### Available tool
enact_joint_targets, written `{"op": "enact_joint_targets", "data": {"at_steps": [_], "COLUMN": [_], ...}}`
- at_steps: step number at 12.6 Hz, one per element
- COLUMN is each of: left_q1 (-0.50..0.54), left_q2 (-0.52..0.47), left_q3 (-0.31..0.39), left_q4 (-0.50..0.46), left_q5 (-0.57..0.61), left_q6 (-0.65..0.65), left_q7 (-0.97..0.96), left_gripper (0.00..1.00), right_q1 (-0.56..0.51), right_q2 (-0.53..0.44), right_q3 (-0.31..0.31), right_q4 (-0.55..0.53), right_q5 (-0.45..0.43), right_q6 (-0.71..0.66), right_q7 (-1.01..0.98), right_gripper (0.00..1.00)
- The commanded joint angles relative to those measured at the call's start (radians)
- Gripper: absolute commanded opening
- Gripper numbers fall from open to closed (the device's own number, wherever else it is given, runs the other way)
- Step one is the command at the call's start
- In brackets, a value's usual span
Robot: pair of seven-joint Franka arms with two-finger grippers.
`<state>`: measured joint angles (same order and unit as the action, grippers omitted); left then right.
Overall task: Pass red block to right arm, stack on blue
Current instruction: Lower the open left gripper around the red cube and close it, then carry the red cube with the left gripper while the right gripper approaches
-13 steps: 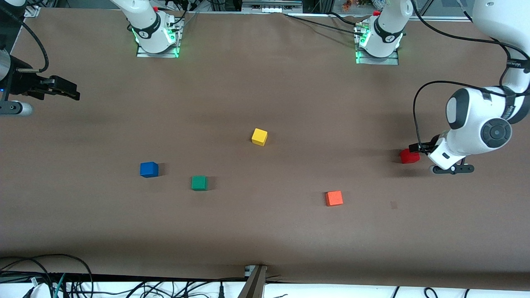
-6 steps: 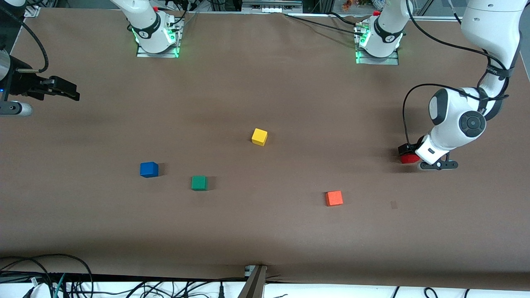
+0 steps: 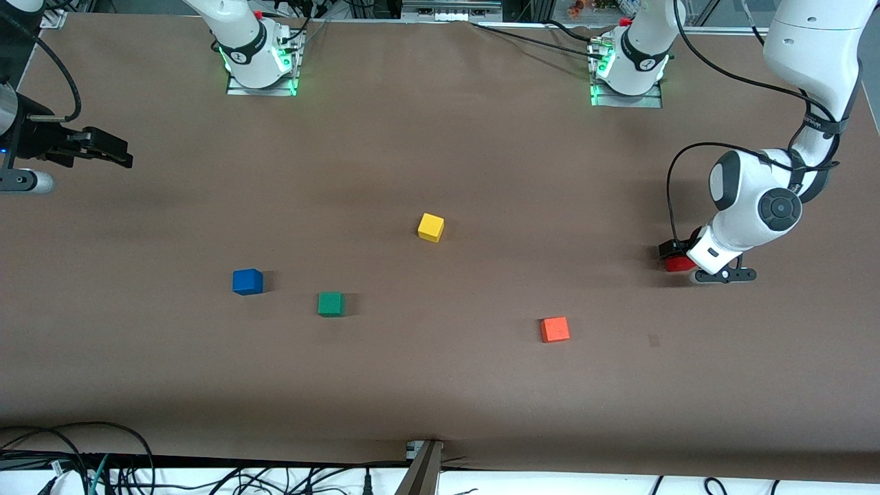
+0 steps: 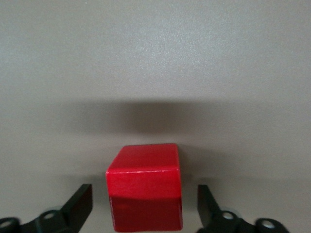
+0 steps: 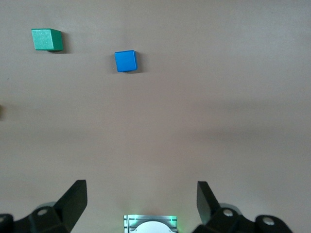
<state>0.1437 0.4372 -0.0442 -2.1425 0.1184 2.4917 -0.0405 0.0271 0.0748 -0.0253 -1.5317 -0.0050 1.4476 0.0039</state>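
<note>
The red block (image 3: 679, 263) sits on the table at the left arm's end. My left gripper (image 3: 673, 251) is down at it, open, with one finger on each side of the block and a gap on both sides, as the left wrist view shows (image 4: 145, 191). The blue cube (image 3: 247, 281) sits toward the right arm's end and also shows in the right wrist view (image 5: 126, 61). My right gripper (image 3: 113, 154) waits open and empty above the table's edge at the right arm's end; the right wrist view shows nothing between its fingers (image 5: 142, 189).
A green cube (image 3: 331, 303) lies beside the blue one, also in the right wrist view (image 5: 47, 39). A yellow cube (image 3: 430, 227) sits mid-table. An orange-red cube (image 3: 554, 329) lies nearer the front camera. Cables run along the table's near edge.
My left arm has lowered its open gripper around the red block. The block and the right arm have not moved.
</note>
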Motion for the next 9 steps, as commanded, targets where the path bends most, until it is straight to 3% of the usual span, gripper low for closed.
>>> {"op": "enact_joint_targets", "data": {"at_steps": [1, 2, 4, 7, 9], "left_q1": [0.014, 0.013, 0.014, 0.013, 0.013], "left_q2": [0.009, 0.015, 0.011, -0.024, -0.073], "left_q3": [-0.011, -0.011, -0.012, -0.019, -0.048], "left_q4": [-0.002, -0.002, 0.007, 0.015, 0.036], "left_q5": [0.021, 0.021, 0.015, 0.017, 0.015], "left_q6": [0.025, 0.027, 0.026, 0.007, -0.067], "left_q7": [0.007, 0.007, -0.004, 0.01, 0.043], "left_gripper": [0.59, 0.43, 0.35, 0.02, 0.0], "right_q1": [-0.009, -0.009, -0.009, -0.009, -0.009], "right_q2": [0.008, 0.008, 0.013, 0.028, 0.034], "right_q3": [0.005, 0.005, 0.005, 0.005, 0.005], "right_q4": [0.018, 0.018, 0.018, 0.031, 0.031], "right_q5": [0.008, 0.008, 0.005, 0.008, 0.011], "right_q6": [-0.001, -0.001, -0.003, -0.001, -0.003], "right_q7": [-0.007, -0.007, -0.01, 0.004, 0.008], "right_gripper": [1.0, 1.0, 1.0, 1.0, 1.0]}}
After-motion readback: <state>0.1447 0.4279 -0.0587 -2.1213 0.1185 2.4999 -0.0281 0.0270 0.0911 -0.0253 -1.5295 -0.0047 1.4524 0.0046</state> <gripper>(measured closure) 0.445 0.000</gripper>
